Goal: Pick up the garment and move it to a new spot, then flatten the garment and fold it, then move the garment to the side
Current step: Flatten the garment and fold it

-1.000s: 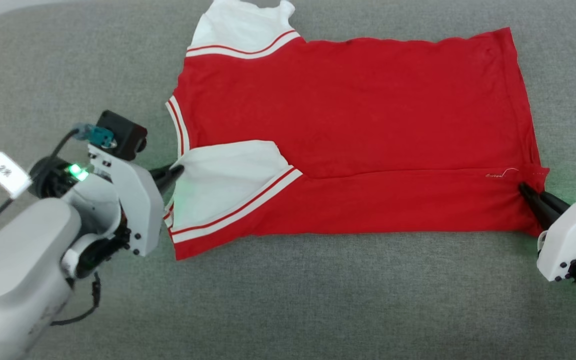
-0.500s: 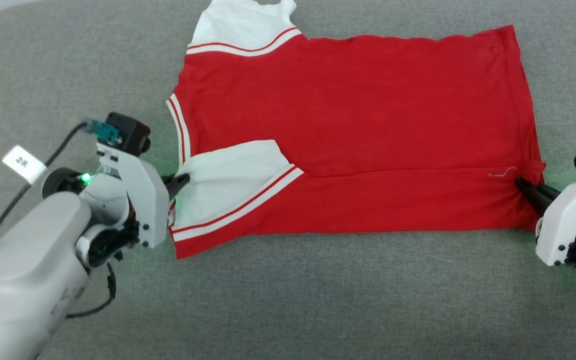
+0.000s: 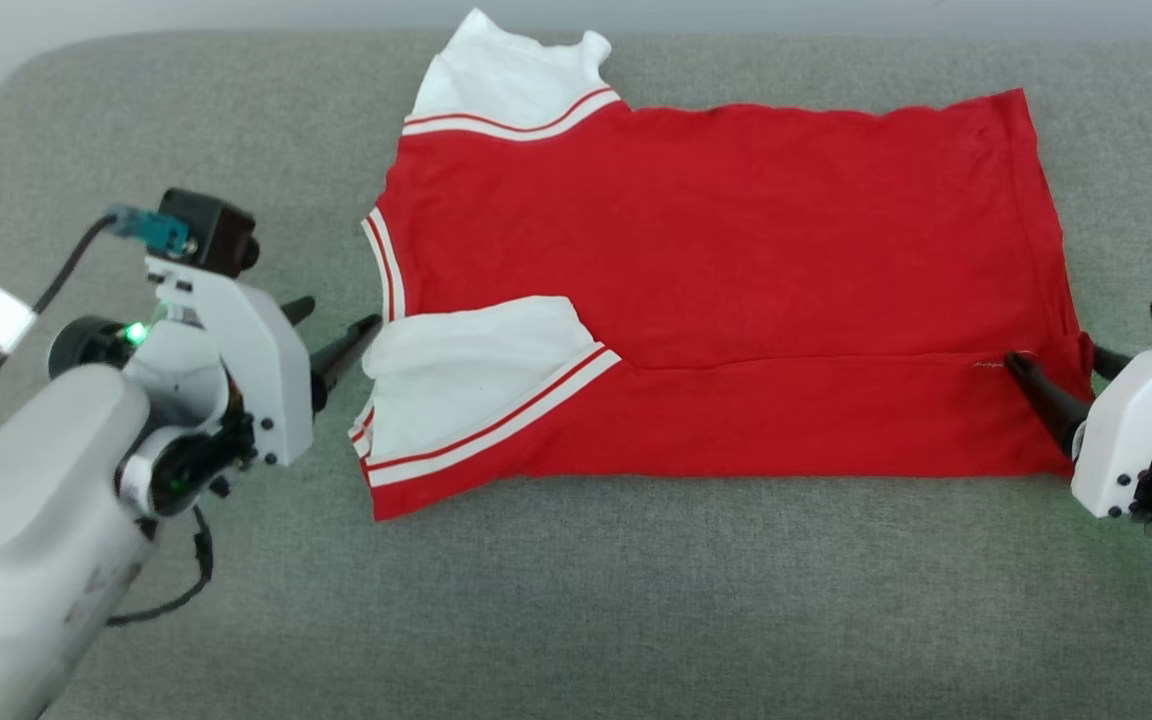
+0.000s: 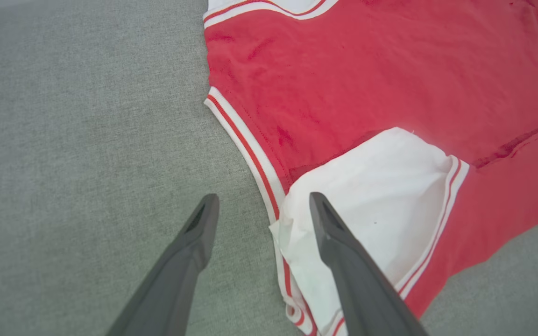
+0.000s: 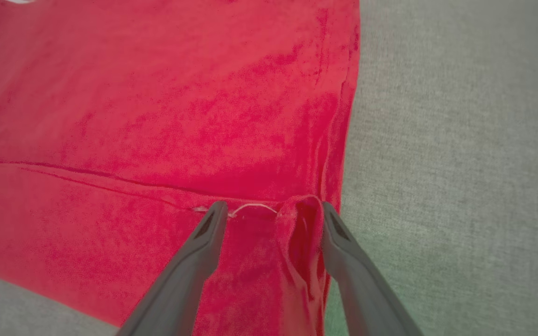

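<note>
Left gripper (image 3: 344, 311) and right gripper (image 3: 1054, 356) gape, perhaps touching the garment (image 3: 716, 250)

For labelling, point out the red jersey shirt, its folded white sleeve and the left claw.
Red jersey shirt (image 3: 716, 230): head view, red body.
Folded white sleeve (image 3: 466, 370): head view, its middle.
Left claw (image 3: 340, 312): head view, between fingertips.

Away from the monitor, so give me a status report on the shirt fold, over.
Left end effector open at white sleeve. Right end effector open astride hem corner. Garment flat on grey cushion, near edge folded over. Nothing in the way.
</note>
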